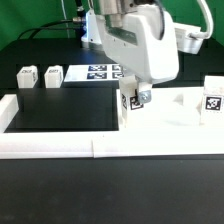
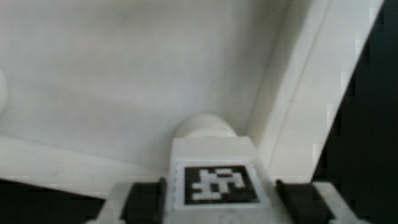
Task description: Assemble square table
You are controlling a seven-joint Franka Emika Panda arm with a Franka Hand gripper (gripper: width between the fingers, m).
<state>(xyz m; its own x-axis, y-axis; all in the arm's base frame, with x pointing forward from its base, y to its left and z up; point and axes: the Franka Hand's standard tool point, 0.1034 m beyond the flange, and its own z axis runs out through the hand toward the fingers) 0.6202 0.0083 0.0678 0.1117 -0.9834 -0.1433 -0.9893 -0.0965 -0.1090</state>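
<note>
My gripper [image 1: 134, 100] is shut on a small white leg [image 1: 129, 103] with a black-and-white tag. It holds the leg upright at the near left part of the square white plate [image 1: 175, 108], which lies on the exterior view's right. In the wrist view the leg [image 2: 214, 150] sits between the dark fingers [image 2: 153, 202], and its rounded tip points at the plate's surface [image 2: 125, 90]. I cannot tell whether the tip touches the plate. Two more legs [image 1: 26, 77] [image 1: 53, 75] lie at the back left. Another leg [image 1: 212, 97] stands at the right.
The marker board [image 1: 100, 72] lies at the back middle. White border rails [image 1: 60, 142] run along the front and left of the black mat [image 1: 60, 108]. In the wrist view a raised white rail [image 2: 317, 90] runs beside the plate's edge.
</note>
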